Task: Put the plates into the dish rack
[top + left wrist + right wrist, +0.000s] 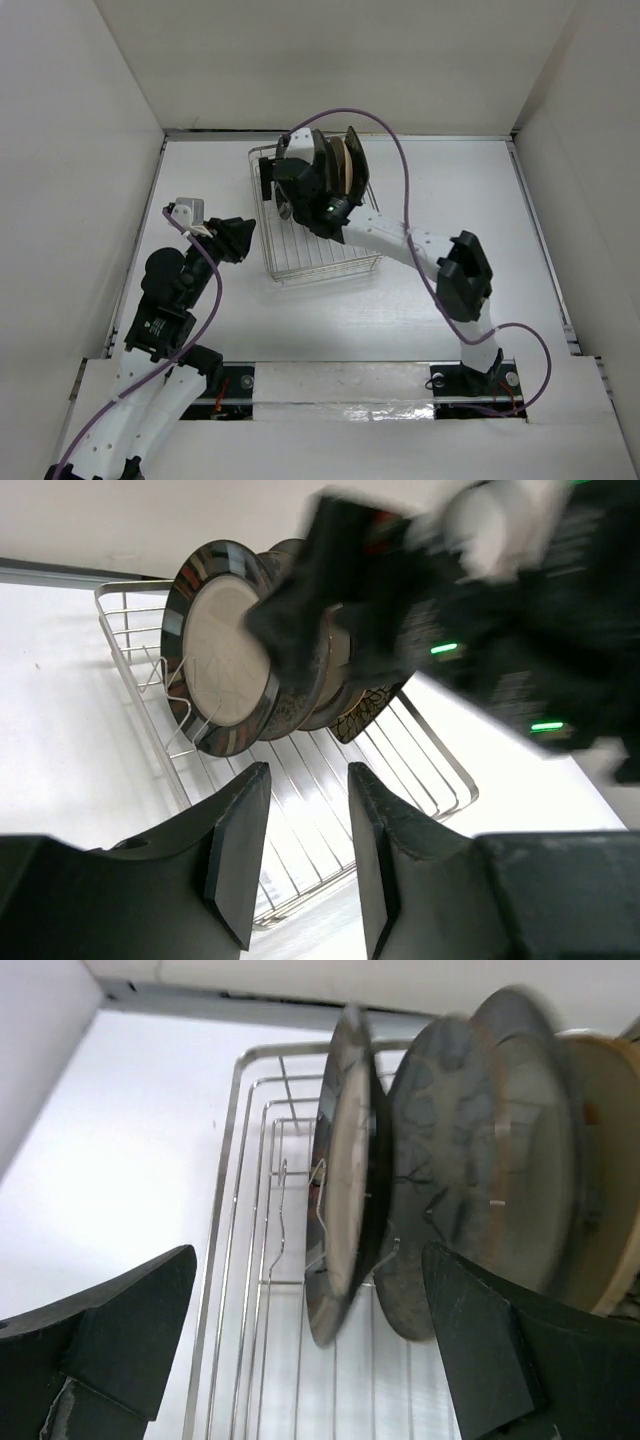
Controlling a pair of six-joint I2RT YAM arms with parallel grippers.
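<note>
silver wire dish rack (pixel 320 262) holds the plates (pixel 345 165) upright, black-rimmed plate (pixel 345 1160) outermost, right gripper (pixel 310 1260) spread wide and empty beside it, left gripper (pixel 308 772) narrowly parted, empty, so loading looks nearly finished.

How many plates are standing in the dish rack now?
5, all upright in the dish rack: black-rimmed plate first, then branch-patterned plate, grey-rimmed plate, tan plate, floral plate, partly hidden.
</note>
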